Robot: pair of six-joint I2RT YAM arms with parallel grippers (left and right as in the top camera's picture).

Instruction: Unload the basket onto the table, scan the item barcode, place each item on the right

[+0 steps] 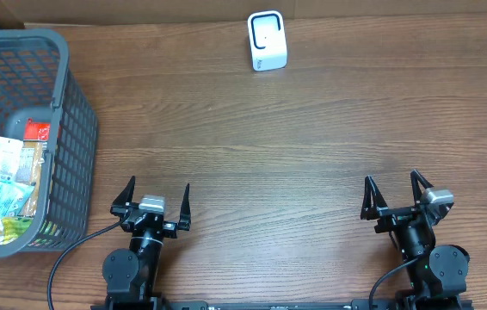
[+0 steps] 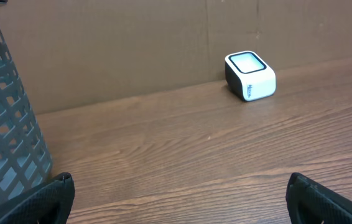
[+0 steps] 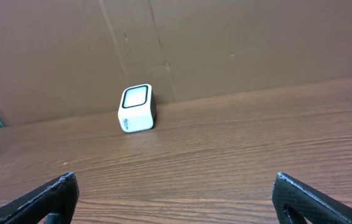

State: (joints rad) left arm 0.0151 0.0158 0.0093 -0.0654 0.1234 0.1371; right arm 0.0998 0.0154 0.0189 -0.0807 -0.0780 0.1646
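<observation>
A white barcode scanner (image 1: 267, 40) with a dark face stands at the table's far edge, also in the left wrist view (image 2: 250, 76) and right wrist view (image 3: 137, 108). Packaged items (image 1: 7, 185) lie inside a grey mesh basket (image 1: 71, 112) at the far left; no barcode is readable. My left gripper (image 1: 157, 196) rests near the front edge, right of the basket, open and empty (image 2: 179, 186). Over at the front right, my right gripper (image 1: 393, 191) is also open with nothing between its fingers (image 3: 176, 186).
A cardboard wall (image 2: 132, 43) runs along the table's far edge behind the scanner. The basket wall (image 2: 5, 118) stands close on the left of my left gripper. Bare wooden tabletop (image 1: 269, 146) lies between the grippers and the scanner.
</observation>
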